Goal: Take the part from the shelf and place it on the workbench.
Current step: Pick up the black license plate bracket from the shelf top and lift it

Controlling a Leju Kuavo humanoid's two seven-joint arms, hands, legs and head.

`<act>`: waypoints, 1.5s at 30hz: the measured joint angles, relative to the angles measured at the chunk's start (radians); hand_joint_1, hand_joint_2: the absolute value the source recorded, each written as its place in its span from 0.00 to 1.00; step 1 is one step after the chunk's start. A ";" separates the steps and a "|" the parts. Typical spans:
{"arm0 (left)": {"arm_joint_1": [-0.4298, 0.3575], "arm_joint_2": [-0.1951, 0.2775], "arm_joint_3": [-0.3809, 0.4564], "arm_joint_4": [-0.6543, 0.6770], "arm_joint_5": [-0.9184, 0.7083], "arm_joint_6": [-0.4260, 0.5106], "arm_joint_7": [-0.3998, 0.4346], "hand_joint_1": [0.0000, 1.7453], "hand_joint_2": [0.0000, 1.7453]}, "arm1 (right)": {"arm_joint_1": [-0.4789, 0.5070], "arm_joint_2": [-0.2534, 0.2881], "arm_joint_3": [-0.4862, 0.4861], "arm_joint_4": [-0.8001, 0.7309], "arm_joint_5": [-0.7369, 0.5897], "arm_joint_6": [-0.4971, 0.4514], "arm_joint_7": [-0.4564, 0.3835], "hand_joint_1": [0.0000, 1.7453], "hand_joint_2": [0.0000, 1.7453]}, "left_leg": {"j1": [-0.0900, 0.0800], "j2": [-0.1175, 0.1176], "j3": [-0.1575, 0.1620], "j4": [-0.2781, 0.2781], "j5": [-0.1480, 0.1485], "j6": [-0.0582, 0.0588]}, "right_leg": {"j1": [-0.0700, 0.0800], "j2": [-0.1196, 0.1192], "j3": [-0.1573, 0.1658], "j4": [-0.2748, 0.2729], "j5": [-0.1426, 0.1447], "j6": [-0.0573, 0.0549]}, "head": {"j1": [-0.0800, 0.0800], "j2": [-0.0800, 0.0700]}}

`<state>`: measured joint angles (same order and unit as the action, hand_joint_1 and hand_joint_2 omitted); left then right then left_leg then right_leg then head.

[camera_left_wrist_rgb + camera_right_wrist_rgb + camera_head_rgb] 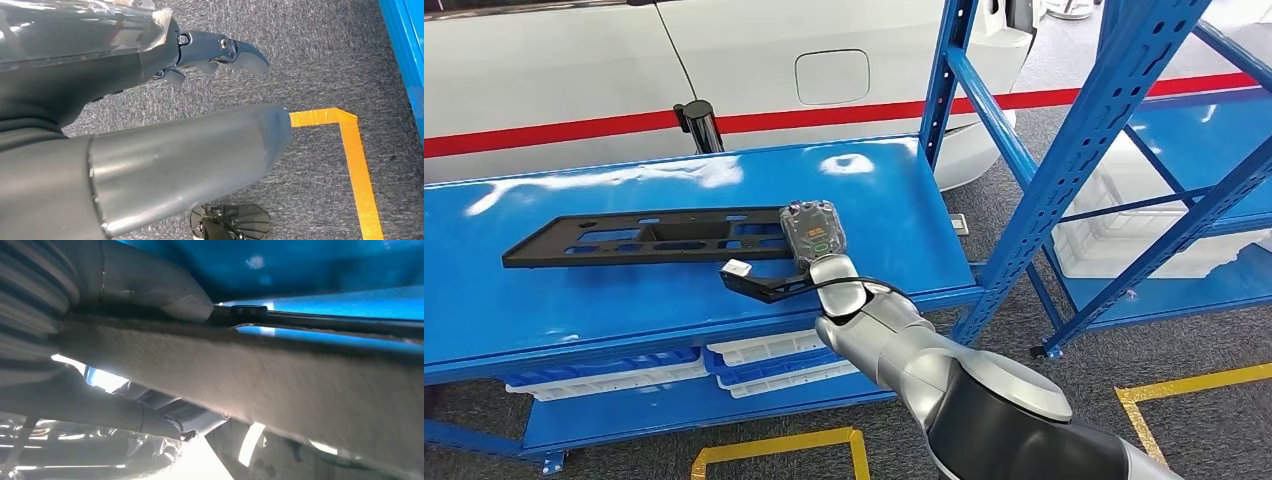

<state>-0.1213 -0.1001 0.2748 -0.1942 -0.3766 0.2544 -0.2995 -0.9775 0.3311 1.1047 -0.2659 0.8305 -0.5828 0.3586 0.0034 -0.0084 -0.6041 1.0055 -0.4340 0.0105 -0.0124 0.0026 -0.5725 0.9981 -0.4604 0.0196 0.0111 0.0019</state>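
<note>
Head view: the right hand (812, 238) grips the long black part (644, 240), lying flat on the blue workbench (544, 320) near the middle of its depth. Left hand (220, 52) hangs above carpet, fingers loosely apart, holding nothing.

Automotive workshop: blue steel racking (1024, 190), a blue desk (624, 300), yellow floor tape (1184, 385) and a white car body (724, 60).
</note>
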 joint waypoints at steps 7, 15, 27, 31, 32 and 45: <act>0.000 -0.001 0.020 0.000 -0.011 0.001 -0.006 0.00 0.00 | 0.006 0.000 -0.070 -0.001 0.086 -0.028 -0.029 1.00 1.00 | 0.000 0.000 0.000 0.000 0.000 0.000 | 0.000 0.000 0.000 0.000 0.000 0.000 | 0.000 0.000; 0.000 -0.001 0.052 0.000 -0.020 0.007 -0.010 0.00 0.00 | 0.009 0.005 -0.265 -0.053 0.069 -0.046 -0.213 1.00 1.00 | 0.000 0.000 -0.002 0.000 0.000 0.000 | 0.000 0.000 -0.001 0.000 0.000 0.000 | 0.000 0.000; 0.003 -0.001 0.095 0.000 -0.022 0.013 -0.024 0.00 0.00 | 0.018 0.015 -0.544 -0.246 -0.089 -0.042 -0.459 1.00 1.00 | 0.000 0.000 -0.003 0.000 0.000 0.000 | 0.000 0.000 -0.002 0.000 0.000 0.000 | 0.000 0.000; 0.004 -0.001 0.104 0.000 -0.022 0.014 -0.027 0.00 0.00 | 0.032 0.016 -0.578 -0.301 -0.124 -0.035 -0.499 1.00 1.00 | 0.000 0.000 -0.004 0.000 0.000 0.000 | 0.000 0.000 -0.003 0.000 0.000 0.000 | 0.000 0.000; 0.004 -0.001 0.106 0.000 -0.022 0.014 -0.027 0.00 0.00 | 0.032 0.016 -0.583 -0.309 -0.127 -0.035 -0.502 1.00 1.00 | 0.000 0.000 -0.004 0.000 0.000 0.000 | 0.000 0.000 -0.003 0.000 0.000 0.000 | 0.000 0.000; 0.020 -0.001 0.128 0.000 -0.020 -0.002 -0.052 0.00 1.00 | 0.145 0.014 -0.704 -0.591 -0.482 0.256 -0.603 1.00 1.00 | 0.000 0.000 -0.005 0.000 0.000 0.000 | 0.000 0.000 -0.004 0.000 0.000 0.000 | 0.000 0.000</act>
<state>-0.1016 -0.1011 0.4027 -0.1939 -0.3968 0.2522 -0.3513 -0.8322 0.3452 0.4004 -0.8566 0.3489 -0.3267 -0.2444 0.0034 -0.0087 -0.6087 1.0055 -0.4340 0.0105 -0.0124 0.0025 -0.5768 0.9982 -0.4605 0.0197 0.0111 0.0019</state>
